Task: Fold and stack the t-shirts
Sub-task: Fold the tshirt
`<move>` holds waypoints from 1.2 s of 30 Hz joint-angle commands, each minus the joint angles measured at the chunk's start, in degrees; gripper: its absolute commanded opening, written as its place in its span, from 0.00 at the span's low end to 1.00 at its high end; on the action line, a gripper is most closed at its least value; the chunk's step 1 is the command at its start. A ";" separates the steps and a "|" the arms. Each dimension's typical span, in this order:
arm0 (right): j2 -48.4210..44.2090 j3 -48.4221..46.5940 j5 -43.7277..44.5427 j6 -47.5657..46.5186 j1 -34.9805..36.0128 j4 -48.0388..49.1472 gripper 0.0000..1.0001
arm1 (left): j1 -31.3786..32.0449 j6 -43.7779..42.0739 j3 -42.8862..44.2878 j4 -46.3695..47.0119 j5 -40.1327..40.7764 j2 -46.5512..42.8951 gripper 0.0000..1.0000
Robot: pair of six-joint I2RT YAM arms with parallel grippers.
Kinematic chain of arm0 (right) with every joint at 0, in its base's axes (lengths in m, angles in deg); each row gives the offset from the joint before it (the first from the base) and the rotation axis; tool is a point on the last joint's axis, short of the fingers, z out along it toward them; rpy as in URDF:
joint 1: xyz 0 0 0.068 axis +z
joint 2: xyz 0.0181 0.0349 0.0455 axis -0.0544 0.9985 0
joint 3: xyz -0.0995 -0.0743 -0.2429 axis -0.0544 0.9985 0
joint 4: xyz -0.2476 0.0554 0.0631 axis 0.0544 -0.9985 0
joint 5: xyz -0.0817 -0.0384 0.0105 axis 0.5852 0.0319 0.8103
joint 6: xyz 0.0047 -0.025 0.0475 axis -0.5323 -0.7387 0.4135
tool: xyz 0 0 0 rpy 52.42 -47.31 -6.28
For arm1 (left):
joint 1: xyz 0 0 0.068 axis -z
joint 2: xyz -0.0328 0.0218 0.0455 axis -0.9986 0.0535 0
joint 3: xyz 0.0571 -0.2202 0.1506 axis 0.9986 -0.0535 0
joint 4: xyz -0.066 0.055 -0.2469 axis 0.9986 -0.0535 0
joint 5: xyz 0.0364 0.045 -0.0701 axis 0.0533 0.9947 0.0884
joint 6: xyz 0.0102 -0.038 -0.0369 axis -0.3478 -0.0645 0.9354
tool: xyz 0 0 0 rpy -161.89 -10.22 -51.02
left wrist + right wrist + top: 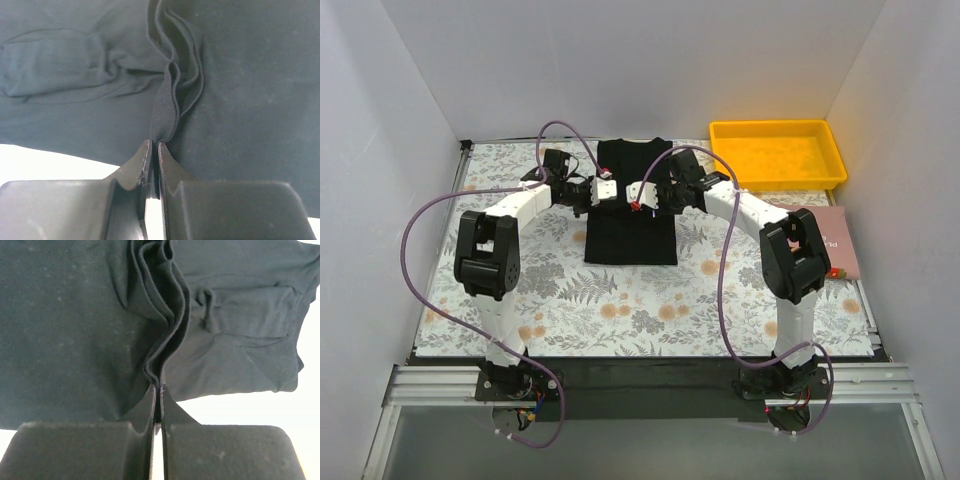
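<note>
**Desk:** Where is the t-shirt [630, 225] at your end?

**Operator:** I see it on the worktop [620, 300], in the far middle. It's plain black, with its far edge close to the back wall. From above it looks like a tall, roughly rectangular shape. Both arms reach in over its far half, one from each side.

**Desk:** And the left tool [152, 148]?

**Operator:** Closed on the t-shirt. On my left wrist camera the two fingers meet on a raised fold [169, 97] of black cloth, with only a sliver of a gap between them. The fold rises in several layers straight out from the tips. One sleeve [50, 67] lies flat to the left of it.

**Desk:** Right tool [157, 390]?

**Operator:** It's also clamped on the shirt. My right wrist camera shows its fingers pressed together on a similar wavy bunch of layers. The other sleeve [250, 310] is spread out to the right of that. The two tools sit near each other over the cloth, neither one clearly farther back.

**Desk:** Is the cloth off the surface?

**Operator:** I can't tell. Bright surface shows past the shirt's edge in both wrist views, but not how high the fabric sits.

**Desk:** Anything else around?

**Operator:** A yellow tray [778, 175] sits at the far right corner, well apart from the shirt. A pinkish book [844, 232] lies at the right edge, partly behind the right arm.
</note>
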 commanded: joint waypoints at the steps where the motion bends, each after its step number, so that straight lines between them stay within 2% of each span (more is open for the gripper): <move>1: 3.56 -5.75 -1.05 -3.17 -1.15 1.83 0.01 | -0.56 -0.30 4.38 3.48 -0.44 1.86 0.00; 13: 10.60 -9.64 0.09 -4.58 -2.83 4.20 0.01 | -1.18 0.50 7.91 6.91 0.88 8.29 0.00; 24: 12.89 -9.99 1.23 -4.32 -3.09 6.57 0.01 | -1.18 1.64 8.79 9.55 2.47 11.19 0.00; 25: 13.06 -10.34 2.28 -4.14 -3.09 6.75 0.04 | -1.09 2.16 9.05 9.81 2.64 11.37 0.00; 26: 13.06 -10.69 2.81 -3.44 -3.09 6.84 0.25 | -1.18 2.69 9.31 9.82 3.25 11.45 0.02; 27: 12.89 -11.30 3.25 -2.92 -3.09 6.84 0.33 | -1.18 3.83 9.67 9.82 3.60 11.46 0.15; 28: 11.93 -12.26 3.86 -2.47 -3.09 6.92 0.44 | -1.44 6.19 10.45 9.90 3.78 10.85 0.21; 29: 11.14 -12.71 4.04 -1.69 -3.09 6.93 0.48 | -1.70 7.69 10.72 9.90 3.44 10.14 0.27; 30: 10.17 -12.97 4.13 -1.24 -3.27 6.93 0.51 | -2.57 8.92 10.90 9.90 3.00 9.44 0.37; 32: 6.66 -12.72 4.13 0.16 -3.27 6.75 0.52 | -3.55 12.70 10.12 9.82 2.03 5.94 0.45; 36: -0.72 -7.72 2.21 3.23 -3.09 2.89 0.48 | -5.48 16.67 3.80 8.68 -1.39 -3.29 0.49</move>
